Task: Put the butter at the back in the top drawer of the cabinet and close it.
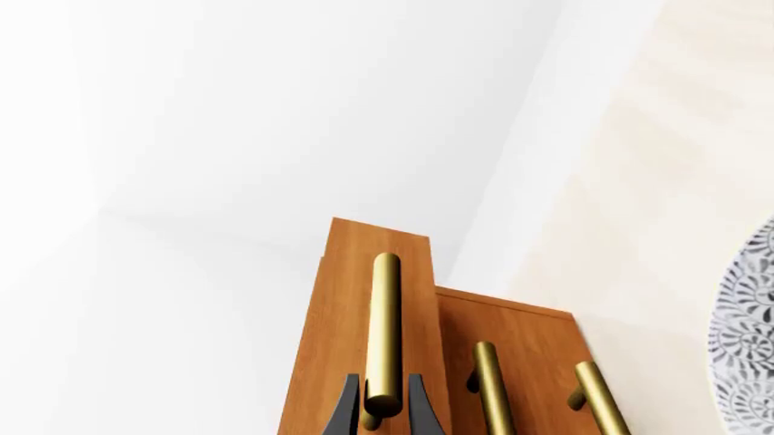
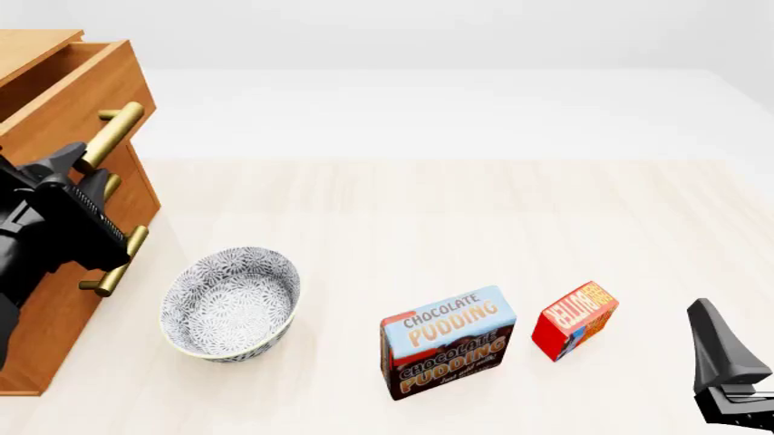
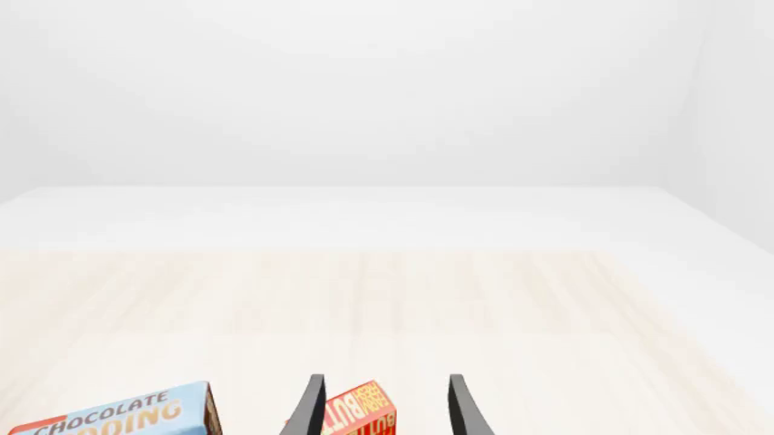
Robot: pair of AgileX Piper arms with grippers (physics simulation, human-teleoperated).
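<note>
While ajar, top drawer (image 2: 72, 68) overhanging.

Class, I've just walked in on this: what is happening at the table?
The left claw straddles the brass handle of the cabinet's top drawer, which stands pulled partly out. The butter lies on the table beside the pudding box, ungrasped. The right claw hangs open just short of the butter.

simulated tabletop: pale wood table (image 2: 484, 217) (blank white surround), rendered look.
</note>
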